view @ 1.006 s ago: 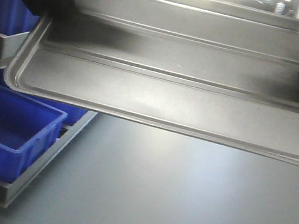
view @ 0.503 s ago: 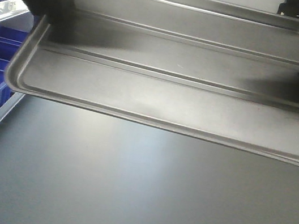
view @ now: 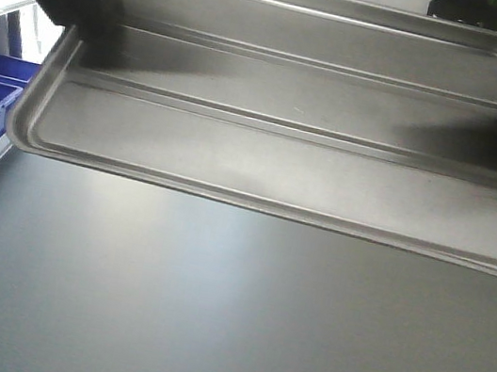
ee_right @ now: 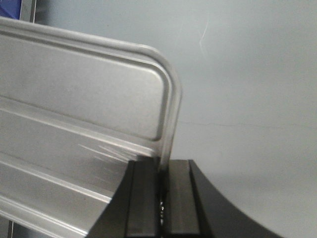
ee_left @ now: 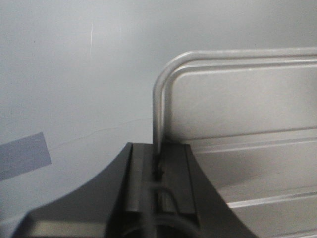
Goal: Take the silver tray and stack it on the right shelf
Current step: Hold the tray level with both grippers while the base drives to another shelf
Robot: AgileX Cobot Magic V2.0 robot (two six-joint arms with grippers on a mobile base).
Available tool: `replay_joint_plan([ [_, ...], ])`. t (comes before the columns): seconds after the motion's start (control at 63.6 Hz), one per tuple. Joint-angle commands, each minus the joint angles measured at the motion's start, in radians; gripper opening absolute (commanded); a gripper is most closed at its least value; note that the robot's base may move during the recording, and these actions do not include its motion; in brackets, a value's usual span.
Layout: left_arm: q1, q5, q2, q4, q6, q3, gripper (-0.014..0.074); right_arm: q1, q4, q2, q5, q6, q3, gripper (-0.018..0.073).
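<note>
Front view: set above, faced forward-down, silver tray (view: pixel 282 154) seen close. Wrist views: set close behind left pincer (ee_left: pixel 158 153) and right pincer (ee_right: pixel 163 163), faced at opposite tray ends. Tray shared by all.

The silver tray (view: pixel 282 154) is shiny metal, long, with round corners, a low rim and two long ridges running left to right on its floor. It is up in the air, open side up and nearly flat, pinched at its left and right short rims.
</note>
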Motion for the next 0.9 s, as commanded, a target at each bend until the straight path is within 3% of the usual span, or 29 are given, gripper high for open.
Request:
replay_joint_plan([
  [0.0,-0.001,0.034,-0.029,0.081,0.004,-0.032,-0.0093,-0.004,-0.051,-0.017,-0.017,-0.016,-0.025,0.0058],
  [0.881,-0.001,0.034,-0.029,0.079,0.004,-0.032,-0.0093,-0.004,-0.051,-0.017,-0.017,-0.016,-0.025,0.0058],
])
